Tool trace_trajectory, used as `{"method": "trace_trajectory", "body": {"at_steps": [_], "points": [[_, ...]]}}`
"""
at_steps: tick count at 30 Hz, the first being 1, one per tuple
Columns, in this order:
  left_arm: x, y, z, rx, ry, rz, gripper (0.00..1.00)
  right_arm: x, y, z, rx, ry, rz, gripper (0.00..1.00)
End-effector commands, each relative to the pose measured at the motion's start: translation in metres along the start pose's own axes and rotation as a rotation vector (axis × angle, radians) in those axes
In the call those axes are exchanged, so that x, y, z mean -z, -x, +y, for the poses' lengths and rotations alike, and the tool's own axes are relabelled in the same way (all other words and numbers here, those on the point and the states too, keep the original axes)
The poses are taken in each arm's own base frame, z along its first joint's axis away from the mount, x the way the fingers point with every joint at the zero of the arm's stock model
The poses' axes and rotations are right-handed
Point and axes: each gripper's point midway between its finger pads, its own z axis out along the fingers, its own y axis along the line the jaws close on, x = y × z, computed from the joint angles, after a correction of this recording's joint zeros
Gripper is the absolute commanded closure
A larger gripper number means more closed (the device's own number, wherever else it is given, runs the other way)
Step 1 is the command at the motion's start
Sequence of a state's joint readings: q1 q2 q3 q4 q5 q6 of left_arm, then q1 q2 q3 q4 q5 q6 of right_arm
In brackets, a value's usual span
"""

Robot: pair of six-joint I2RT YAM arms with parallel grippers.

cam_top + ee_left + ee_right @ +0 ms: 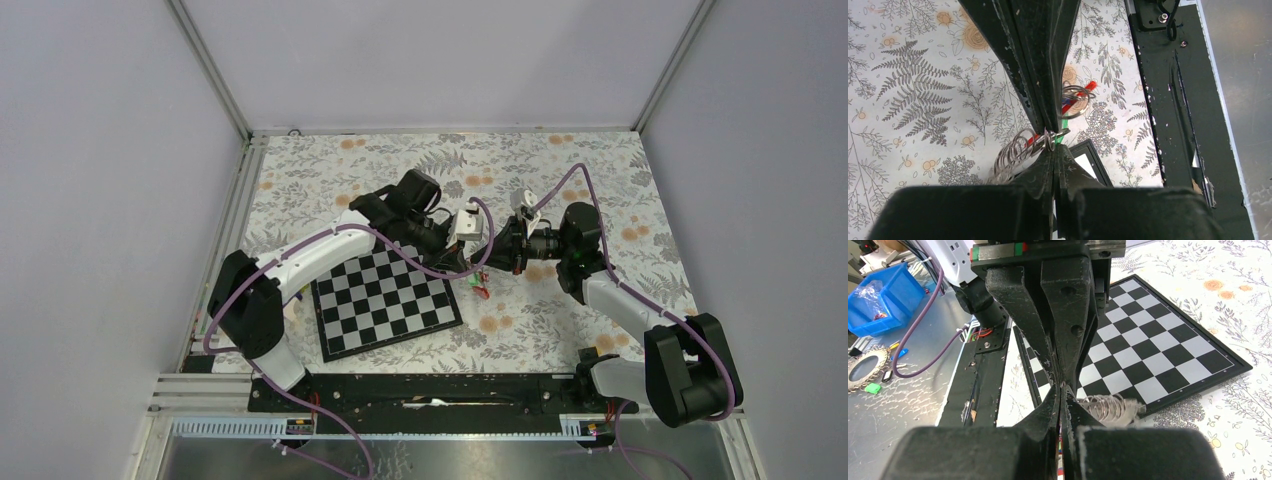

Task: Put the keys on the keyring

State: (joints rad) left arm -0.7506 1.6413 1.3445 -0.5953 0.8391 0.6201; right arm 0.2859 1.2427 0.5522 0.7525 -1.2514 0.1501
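left gripper (1050, 134) fingers press shut on the wire ring of a green key (1064, 125), tip to tip with the right gripper (1062, 387), which is also closed, its catch hidden. red key hangs in the air below, about midway between the left and right edges, beside the chessboard (1158, 355). best to pinch firmly and move only one arm, slowly, so the small ring cannot twist out.

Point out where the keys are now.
Top view, mid-table: the keys are just right of the chessboard, beside its right edge.
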Motion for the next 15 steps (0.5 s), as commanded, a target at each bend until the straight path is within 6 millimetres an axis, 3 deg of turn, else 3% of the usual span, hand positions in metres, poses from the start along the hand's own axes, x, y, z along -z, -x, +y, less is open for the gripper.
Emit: {"method": "trace_trajectory", "body": {"at_steps": [1,15], "points": [[-0.0027,0.0046,-0.0055,-0.026,-0.036,-0.038,1.00,0.0001,0.0222,0.0016,0.110,0.023,-0.025,1.00],[-0.0060,0.0014,-0.0095,-0.021,-0.055,-0.037,1.00,-0.0003,0.0208,-0.0003,0.105,0.021,-0.022,1.00]]}}
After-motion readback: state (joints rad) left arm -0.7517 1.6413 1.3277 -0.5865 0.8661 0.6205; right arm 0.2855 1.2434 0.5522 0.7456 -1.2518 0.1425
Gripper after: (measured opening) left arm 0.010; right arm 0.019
